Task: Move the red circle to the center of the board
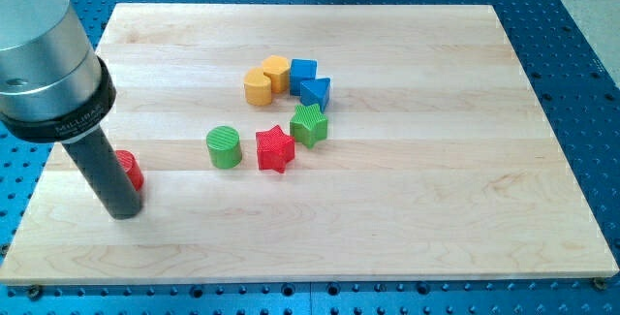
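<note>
The red circle [131,170] lies near the board's left edge, partly hidden behind my rod. My tip [124,210] rests on the board just below and left of the red circle, touching or almost touching it. A green circle [224,147] sits to the right of the red circle, near the middle of the board. A red star [274,149] lies right of the green circle.
A green star [309,125] sits up and right of the red star. Above them cluster a yellow block [258,87], an orange-yellow block [277,72], a blue cube [303,73] and a blue triangle-like block [315,92]. The wooden board [436,179] lies on a blue perforated table.
</note>
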Tool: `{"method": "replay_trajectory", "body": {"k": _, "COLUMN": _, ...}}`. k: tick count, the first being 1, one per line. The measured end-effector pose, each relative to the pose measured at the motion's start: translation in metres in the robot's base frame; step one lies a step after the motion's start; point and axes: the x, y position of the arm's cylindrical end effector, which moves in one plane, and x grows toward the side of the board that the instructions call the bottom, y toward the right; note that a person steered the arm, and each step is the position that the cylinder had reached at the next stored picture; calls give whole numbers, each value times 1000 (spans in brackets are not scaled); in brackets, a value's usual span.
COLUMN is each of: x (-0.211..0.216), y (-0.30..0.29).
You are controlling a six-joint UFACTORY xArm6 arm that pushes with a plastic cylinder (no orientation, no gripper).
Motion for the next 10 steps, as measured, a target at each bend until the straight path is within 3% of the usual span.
{"method": "replay_trajectory", "body": {"k": 1, "x": 8, "y": -39}}
{"method": "replay_trajectory", "body": {"k": 2, "x": -35, "y": -16}}
{"method": "replay_trajectory", "body": {"k": 5, "x": -71, "y": 53}}
{"method": "replay_trajectory", "body": {"k": 7, "x": -90, "y": 72}}
{"method": "replay_trajectory", "body": {"k": 8, "x": -104, "y": 38}}
{"method": "replay_trajectory", "body": {"k": 10, "x": -114, "y": 63}}
